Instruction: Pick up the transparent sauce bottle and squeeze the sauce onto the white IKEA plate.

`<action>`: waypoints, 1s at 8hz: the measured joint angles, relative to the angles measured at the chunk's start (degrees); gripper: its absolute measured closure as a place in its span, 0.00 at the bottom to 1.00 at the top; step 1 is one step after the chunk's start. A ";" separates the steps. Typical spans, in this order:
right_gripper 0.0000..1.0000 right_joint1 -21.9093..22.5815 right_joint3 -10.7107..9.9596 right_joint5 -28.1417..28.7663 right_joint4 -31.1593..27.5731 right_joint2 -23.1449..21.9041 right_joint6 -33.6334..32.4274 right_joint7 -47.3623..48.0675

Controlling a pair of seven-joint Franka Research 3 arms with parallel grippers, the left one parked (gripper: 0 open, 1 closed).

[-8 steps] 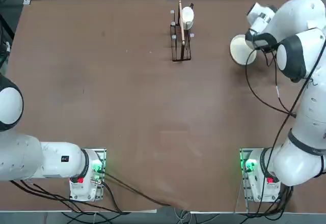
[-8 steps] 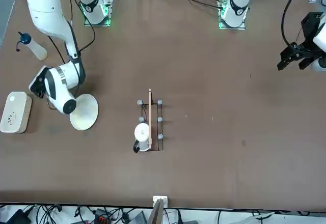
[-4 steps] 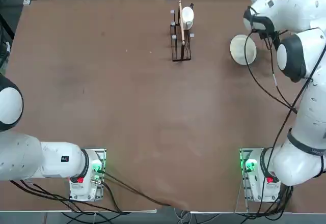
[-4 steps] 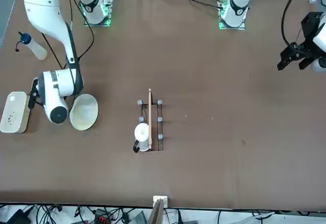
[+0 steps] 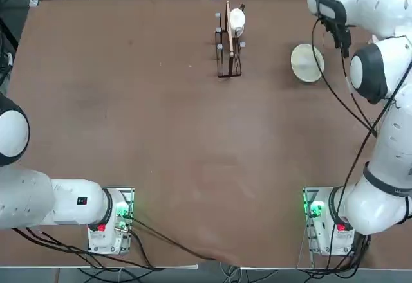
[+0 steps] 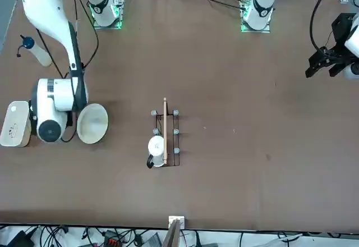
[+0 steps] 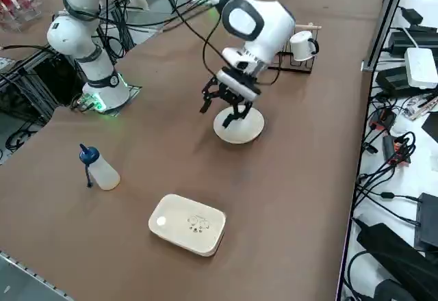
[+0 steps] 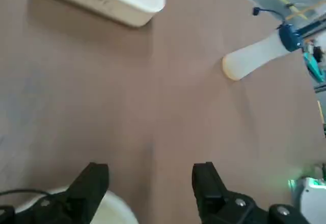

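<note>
Translucent whitish sauce bottle (image 7: 102, 172), blue cap, upright, right gripper (image 7: 220, 107) jaws apart

Right arm (image 7: 256, 20): glossy white rounded links joined by dark grey seams, with a black cable looped along its outside. Right gripper (image 7: 224, 109): black, two blunt matt fingers (image 8: 94, 180) with small screws in their bases, spread apart. Base (image 5: 320, 213): metal plate near the table's edge, bearing a green light and a red button, with black cables bundled beneath.
</note>
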 joint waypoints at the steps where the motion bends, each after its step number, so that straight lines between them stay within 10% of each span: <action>1: 0.00 -0.12 -0.19 3.18 3.95 -0.21 -3.77 -7.72; 5: 0.00 -4.75 2.20 14.30 11.08 -6.35 -9.38 -30.88; 8: 0.00 -13.79 13.95 15.58 9.70 -16.35 -11.73 -47.10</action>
